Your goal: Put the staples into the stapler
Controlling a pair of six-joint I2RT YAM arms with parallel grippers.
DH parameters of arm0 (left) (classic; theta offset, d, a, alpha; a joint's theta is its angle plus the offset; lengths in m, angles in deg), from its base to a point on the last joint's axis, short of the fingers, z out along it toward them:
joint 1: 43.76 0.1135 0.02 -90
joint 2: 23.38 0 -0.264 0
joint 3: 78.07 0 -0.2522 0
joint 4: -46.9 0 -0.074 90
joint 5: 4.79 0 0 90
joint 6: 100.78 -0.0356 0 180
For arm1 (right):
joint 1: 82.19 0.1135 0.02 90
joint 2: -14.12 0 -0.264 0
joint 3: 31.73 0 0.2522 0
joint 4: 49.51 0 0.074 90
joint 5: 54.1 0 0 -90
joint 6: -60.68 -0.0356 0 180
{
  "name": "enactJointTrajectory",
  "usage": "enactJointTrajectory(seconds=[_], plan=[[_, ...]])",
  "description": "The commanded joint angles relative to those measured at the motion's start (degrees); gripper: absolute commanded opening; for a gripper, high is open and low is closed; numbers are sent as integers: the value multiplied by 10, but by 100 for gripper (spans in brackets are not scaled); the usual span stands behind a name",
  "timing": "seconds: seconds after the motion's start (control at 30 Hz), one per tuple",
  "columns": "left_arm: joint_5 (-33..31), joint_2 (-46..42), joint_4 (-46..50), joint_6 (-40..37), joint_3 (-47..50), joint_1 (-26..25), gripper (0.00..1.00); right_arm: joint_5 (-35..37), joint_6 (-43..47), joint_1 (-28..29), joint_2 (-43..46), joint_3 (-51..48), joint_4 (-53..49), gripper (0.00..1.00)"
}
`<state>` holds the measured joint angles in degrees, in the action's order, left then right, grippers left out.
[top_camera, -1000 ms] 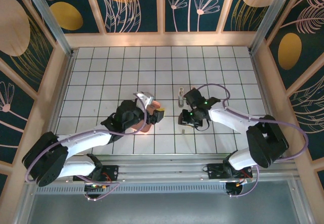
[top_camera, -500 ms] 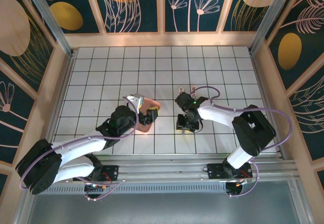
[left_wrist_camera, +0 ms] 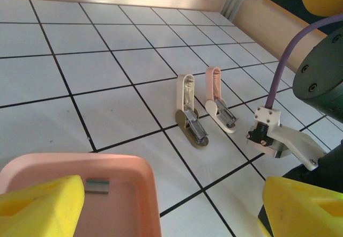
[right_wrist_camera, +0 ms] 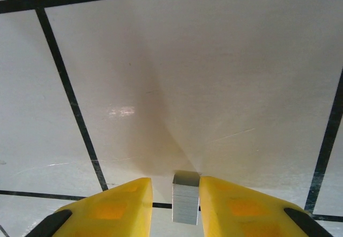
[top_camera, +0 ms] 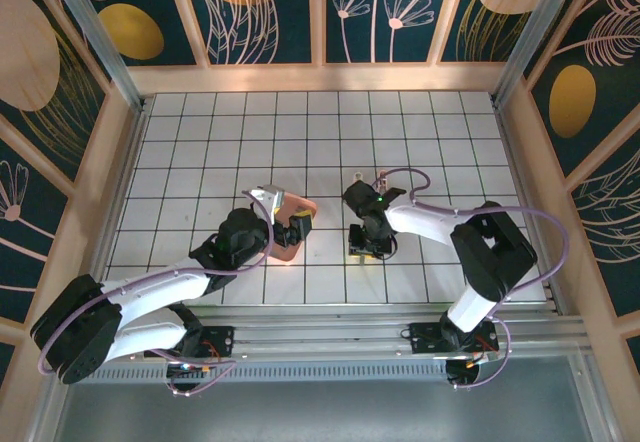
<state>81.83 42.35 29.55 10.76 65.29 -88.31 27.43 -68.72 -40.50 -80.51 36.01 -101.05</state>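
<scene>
A short grey strip of staples (right_wrist_camera: 186,199) stands on the white table between my right gripper's (right_wrist_camera: 175,197) yellow fingers. It touches the right finger, and a narrow gap shows on the left side. In the top view this gripper (top_camera: 366,246) points down at the table, near of the staplers. Two staplers lie open, one cream and one pink, side by side and their metal channels bare. My left gripper (left_wrist_camera: 171,199) is open wide across a corner of the pink tray (left_wrist_camera: 134,194), which holds another staples strip (left_wrist_camera: 97,186).
The right arm's white wrist bracket (left_wrist_camera: 278,140) and purple cable (left_wrist_camera: 286,60) sit just right of the staplers. In the top view the pink tray (top_camera: 297,205) lies under the left gripper (top_camera: 300,228). Wooden walls border the gridded table.
The right gripper has come down over the staples strip and narrowed its jaws round it. The left gripper shifted slightly at first and then held still.
</scene>
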Motion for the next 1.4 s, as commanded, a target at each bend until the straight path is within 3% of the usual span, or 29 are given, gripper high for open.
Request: enactJointTrajectory(seconds=[0.0,0.6,1.37], plan=[[10,4,-12,1,-1,3,86,26,0,4,-15,9,-24,31],[15,5,-8,-2,-2,3,86,21,-6,5,-17,12,-33,31],[11,-9,-6,-7,5,3,85,-9,-26,19,-26,2,-17,23]])
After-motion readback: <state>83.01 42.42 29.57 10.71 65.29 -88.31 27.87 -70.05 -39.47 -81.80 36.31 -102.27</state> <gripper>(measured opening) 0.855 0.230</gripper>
